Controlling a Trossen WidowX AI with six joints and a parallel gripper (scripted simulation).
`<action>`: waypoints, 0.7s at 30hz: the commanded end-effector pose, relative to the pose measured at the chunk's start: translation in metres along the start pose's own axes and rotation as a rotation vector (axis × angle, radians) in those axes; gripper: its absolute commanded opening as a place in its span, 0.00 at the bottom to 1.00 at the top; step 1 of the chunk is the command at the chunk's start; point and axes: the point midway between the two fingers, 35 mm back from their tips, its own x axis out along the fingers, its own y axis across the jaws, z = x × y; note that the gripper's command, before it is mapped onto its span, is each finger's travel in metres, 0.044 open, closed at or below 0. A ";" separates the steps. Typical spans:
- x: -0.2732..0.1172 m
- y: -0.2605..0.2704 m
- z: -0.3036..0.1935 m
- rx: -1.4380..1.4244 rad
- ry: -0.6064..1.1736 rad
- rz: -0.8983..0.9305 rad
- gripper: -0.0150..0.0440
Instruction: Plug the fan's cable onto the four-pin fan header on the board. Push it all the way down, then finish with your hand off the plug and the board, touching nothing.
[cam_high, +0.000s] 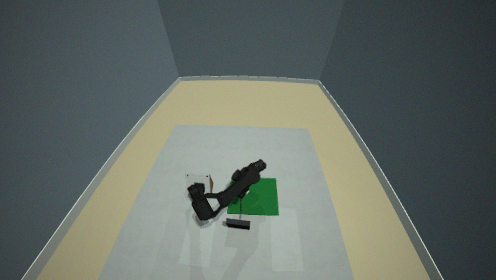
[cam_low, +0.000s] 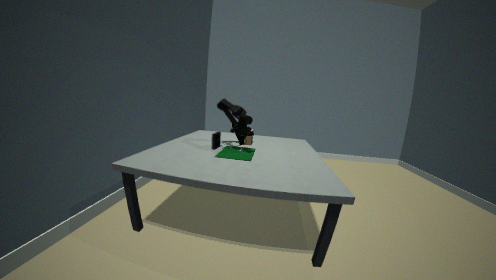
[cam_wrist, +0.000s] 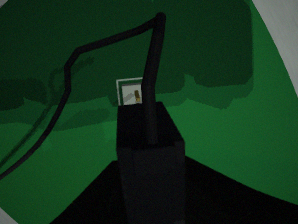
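Note:
The gripper (cam_high: 242, 194) (cam_low: 242, 144) (cam_wrist: 151, 172) is shut on the black plug, over the green board (cam_high: 267, 202) (cam_low: 235, 155) (cam_wrist: 225, 140). The plug (cam_wrist: 150, 125) stands in the middle of the wrist view, with the black cable (cam_wrist: 155, 55) rising from its top and bending away left. The white header (cam_wrist: 131, 94) shows just beyond the plug, partly covered by plug and cable. A brass-coloured pin is visible in it; the other pins are hidden. The plug's lower end is hidden, so its height above the header cannot be told. The black fan (cam_high: 238, 224) (cam_low: 216, 140) stands beside the board.
A white-topped object (cam_high: 198, 177) with a brown side stands left of the board in the top view, partly behind the arm. The arm reaches across the board's left part. The cable runs from the fan over the board. All stand on the grey table (cam_high: 295, 165) (cam_low: 280, 172).

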 end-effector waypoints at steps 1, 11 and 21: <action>-0.001 0.000 -0.002 -0.004 0.003 0.000 0.25; 0.021 0.000 -0.002 -0.002 0.004 0.001 0.25; 0.021 0.000 -0.002 0.000 0.004 0.001 0.25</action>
